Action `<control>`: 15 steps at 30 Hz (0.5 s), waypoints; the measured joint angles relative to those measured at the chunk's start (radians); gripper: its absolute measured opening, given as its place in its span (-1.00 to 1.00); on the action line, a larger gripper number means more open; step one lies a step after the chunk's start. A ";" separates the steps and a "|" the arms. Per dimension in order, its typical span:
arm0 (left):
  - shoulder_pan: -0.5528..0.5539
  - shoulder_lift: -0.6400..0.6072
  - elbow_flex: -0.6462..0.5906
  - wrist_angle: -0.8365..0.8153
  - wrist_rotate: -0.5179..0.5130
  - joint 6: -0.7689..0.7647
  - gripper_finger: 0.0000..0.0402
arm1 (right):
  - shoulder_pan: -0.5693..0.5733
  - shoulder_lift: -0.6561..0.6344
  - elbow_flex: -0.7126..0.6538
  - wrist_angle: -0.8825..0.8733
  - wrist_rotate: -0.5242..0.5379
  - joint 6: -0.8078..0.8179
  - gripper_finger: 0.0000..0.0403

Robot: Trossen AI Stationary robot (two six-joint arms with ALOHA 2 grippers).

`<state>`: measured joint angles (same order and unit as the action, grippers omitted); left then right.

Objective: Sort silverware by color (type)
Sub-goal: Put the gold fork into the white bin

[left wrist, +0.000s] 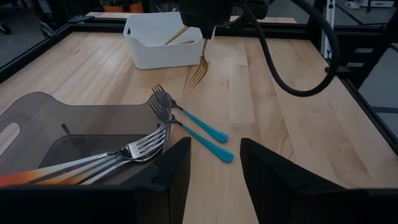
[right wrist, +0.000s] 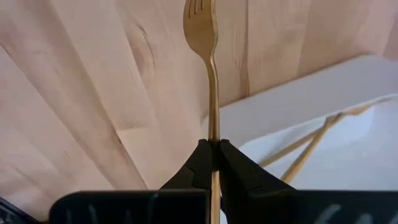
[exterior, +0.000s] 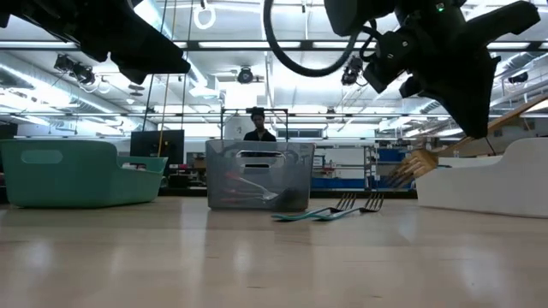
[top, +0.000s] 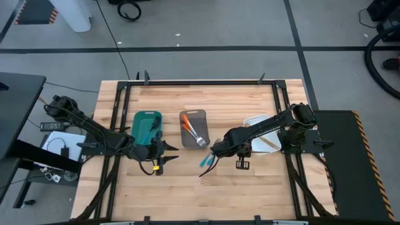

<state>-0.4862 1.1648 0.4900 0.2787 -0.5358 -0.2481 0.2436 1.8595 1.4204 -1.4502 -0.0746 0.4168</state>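
Gold fork [right wrist: 210, 74] is pinched by its handle in the closed right gripper [right wrist: 212, 149] beside the white tray [right wrist: 323, 118], presumably for dropping among matching pieces, while the left gripper [left wrist: 214, 163] waits open near two blue forks [left wrist: 193, 124].

- Table [left wrist: 280, 124]: pale wood planks, looking smooth with a soft sheen.
- Gold fork [right wrist: 210, 74]: looking like satin metal, with a soft, dull sheen.
- Blue forks [left wrist: 196, 127]: shiny metal tines, glossy plastic-looking handles.
- White tray [left wrist: 155, 50]: looking like smooth matt plastic.
- Grey tray [left wrist: 68, 130]: showing as translucent, smoky plastic.
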 joint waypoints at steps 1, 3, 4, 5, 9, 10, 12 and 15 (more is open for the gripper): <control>0.000 0.000 0.000 0.000 0.000 0.000 -0.26 | 0.000 0.000 0.000 -0.007 0.000 0.000 -0.92; 0.000 0.000 0.000 0.000 0.000 0.000 -0.26 | 0.000 0.000 0.000 -0.020 0.001 0.002 -0.92; 0.000 0.000 0.000 0.000 0.000 0.000 -0.26 | 0.000 0.000 0.000 -0.030 0.002 0.005 -0.92; 0.000 0.000 0.000 0.000 0.000 0.000 -0.26 | 0.000 0.000 0.000 -0.042 0.002 0.009 -0.92; 0.000 0.000 0.000 0.000 0.000 0.000 -0.26 | 0.000 -0.027 0.000 -0.062 0.013 0.024 -0.92; 0.000 0.000 0.000 0.000 0.000 0.000 -0.26 | 0.000 -0.038 0.000 -0.064 0.018 0.031 -0.92; 0.000 0.000 0.000 0.000 0.000 0.000 -0.26 | 0.000 -0.068 0.000 -0.064 0.030 0.052 -0.92; 0.000 0.000 0.000 0.000 0.000 0.000 -0.26 | 0.000 -0.118 0.000 -0.069 0.051 0.084 -0.92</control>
<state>-0.4862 1.1648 0.4900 0.2787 -0.5358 -0.2481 0.2436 1.7418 1.4200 -1.5187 -0.0238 0.5011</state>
